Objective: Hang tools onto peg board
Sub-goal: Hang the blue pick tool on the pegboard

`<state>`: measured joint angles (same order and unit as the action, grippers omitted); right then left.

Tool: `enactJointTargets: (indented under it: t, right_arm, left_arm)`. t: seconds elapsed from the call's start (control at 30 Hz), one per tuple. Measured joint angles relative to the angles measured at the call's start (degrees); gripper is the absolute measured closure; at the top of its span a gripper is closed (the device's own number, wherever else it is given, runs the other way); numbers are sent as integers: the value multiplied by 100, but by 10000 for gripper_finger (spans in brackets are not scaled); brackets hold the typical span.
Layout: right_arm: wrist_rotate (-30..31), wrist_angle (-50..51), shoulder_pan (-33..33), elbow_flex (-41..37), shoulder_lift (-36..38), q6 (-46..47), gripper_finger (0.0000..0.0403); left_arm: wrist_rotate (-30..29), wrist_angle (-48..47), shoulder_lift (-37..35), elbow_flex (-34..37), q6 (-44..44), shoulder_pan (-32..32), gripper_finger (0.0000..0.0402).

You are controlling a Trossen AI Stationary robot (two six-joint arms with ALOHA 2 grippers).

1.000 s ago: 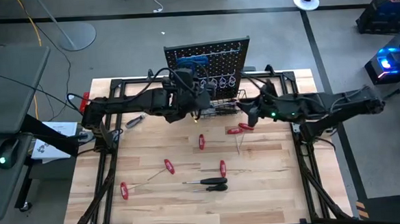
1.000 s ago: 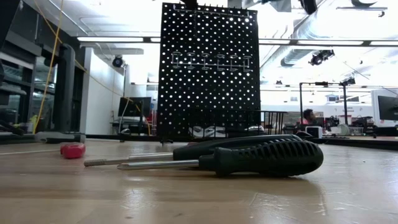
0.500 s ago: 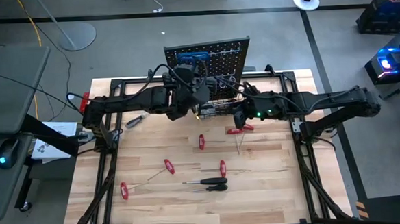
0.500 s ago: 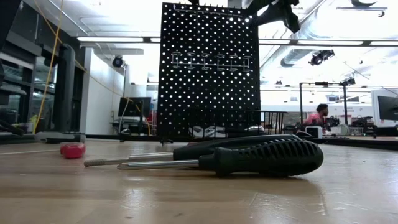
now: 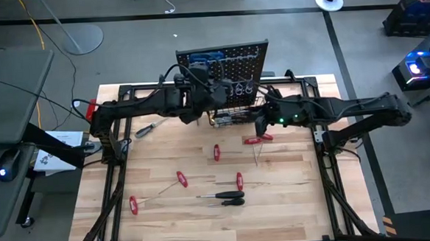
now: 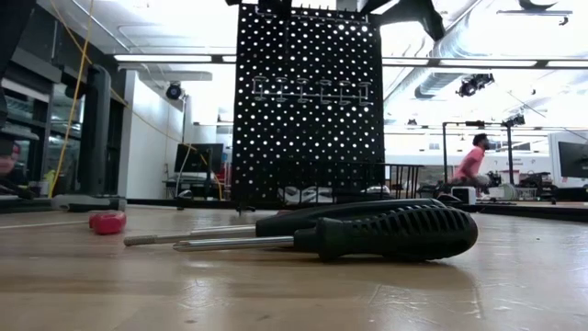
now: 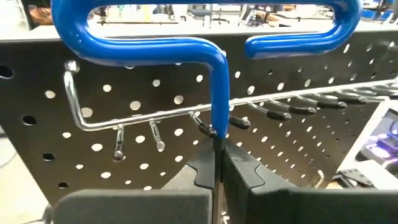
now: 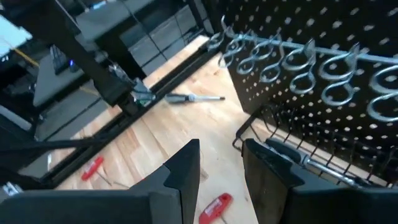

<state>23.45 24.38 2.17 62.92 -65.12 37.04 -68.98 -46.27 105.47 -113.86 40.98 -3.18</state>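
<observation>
Left claw [image 7: 217, 163], at upper centre of the high view against the peg board [image 5: 230, 61], is clamped on the shaft of the blue T-handle key [image 7: 205, 43], handle level with a chrome hook rail [image 7: 143, 118]. Right claw [image 8: 221, 165] stands parted and empty beside the wire basket [image 8: 298, 155]. Red-handled tools [image 5: 217, 153] and black screwdrivers [image 6: 386, 230] lie on the desk [image 5: 292, 183].

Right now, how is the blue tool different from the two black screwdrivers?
The blue T-handle key is held upright, pinched in the left gripper at the peg board; the black screwdrivers lie flat, side by side on the table, untouched. Its handle is a bent blue bar; theirs are thick and ribbed. Both have metal shafts.
</observation>
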Motion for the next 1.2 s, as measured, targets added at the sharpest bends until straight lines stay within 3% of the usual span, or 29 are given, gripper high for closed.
enactJointTargets:
  t: [0.93,1.2]
  right_arm:
    - [43,-70,-33,0,100,-151,289]
    - [45,-70,-33,0,102,-151,289]
  left_arm:
    - [-76,-122,107,68,142,-131,401]
    - [-56,-410,179,68,532,-136,390]
